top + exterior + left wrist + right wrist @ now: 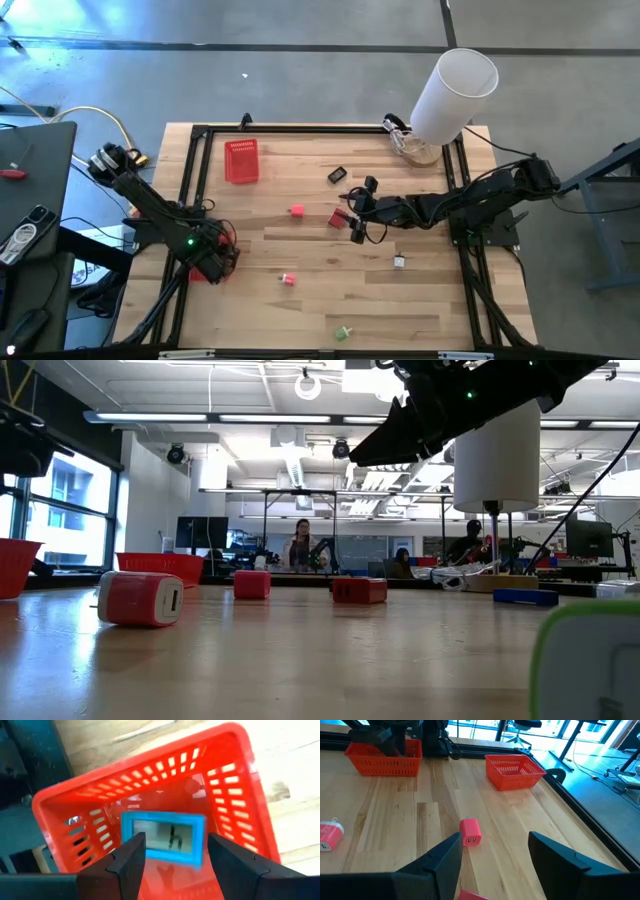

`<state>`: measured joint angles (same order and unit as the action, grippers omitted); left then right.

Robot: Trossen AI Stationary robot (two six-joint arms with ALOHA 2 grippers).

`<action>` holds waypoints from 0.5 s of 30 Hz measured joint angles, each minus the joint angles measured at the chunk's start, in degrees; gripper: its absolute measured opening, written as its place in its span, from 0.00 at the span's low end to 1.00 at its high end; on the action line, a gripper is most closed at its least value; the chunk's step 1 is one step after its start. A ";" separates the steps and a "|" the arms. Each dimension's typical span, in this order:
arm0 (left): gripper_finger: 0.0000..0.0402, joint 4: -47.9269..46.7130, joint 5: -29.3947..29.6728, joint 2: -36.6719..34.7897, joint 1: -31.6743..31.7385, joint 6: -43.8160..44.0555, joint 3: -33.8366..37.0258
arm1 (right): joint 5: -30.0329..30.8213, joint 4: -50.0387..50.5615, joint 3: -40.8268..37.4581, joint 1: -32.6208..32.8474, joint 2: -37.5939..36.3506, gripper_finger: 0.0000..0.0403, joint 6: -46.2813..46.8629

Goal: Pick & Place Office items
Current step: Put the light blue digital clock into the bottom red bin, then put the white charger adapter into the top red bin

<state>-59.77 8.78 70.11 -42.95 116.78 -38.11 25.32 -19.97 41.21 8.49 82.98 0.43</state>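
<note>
High view: the wooden table (330, 290) carries the big white cylinder (455, 92) at its far right corner, one red mesh basket (241, 160) at the far left, and a second red basket (165, 795) at the near left edge, under the left arm. The left gripper (213, 258) hangs directly over that second basket; in the left wrist view its fingers (131, 865) stand apart with nothing between them, and a blue-framed item (163, 838) lies on the basket floor just below the gap, touching neither finger. The right gripper (356, 222) is stretched to mid-table, fingers (440, 865) spread and empty. A pink block (470, 832) with two slots sits on the wood just ahead of them, apart from both, and a red piece (338, 218) lies just beside that gripper. Scattered farther off are a black piece (337, 175) towards the far side, a pink-and-white plug (288, 279) nearer the front, a small white piece (399, 262) to the right, and a green one (343, 332) at the near edge.
</note>
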 joint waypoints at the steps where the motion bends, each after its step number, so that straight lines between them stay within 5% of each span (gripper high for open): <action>1: 0.51 0.08 0.03 0.01 0.37 -0.31 0.00 | 0.00 0.00 0.01 0.00 0.00 0.53 0.00; 15: 0.51 0.31 0.35 -4.25 4.21 -7.25 -0.04 | -0.01 0.00 0.02 0.00 0.00 0.53 0.00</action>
<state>-59.46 9.13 65.86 -38.73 109.53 -38.15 25.31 -19.97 41.23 8.49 82.98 0.43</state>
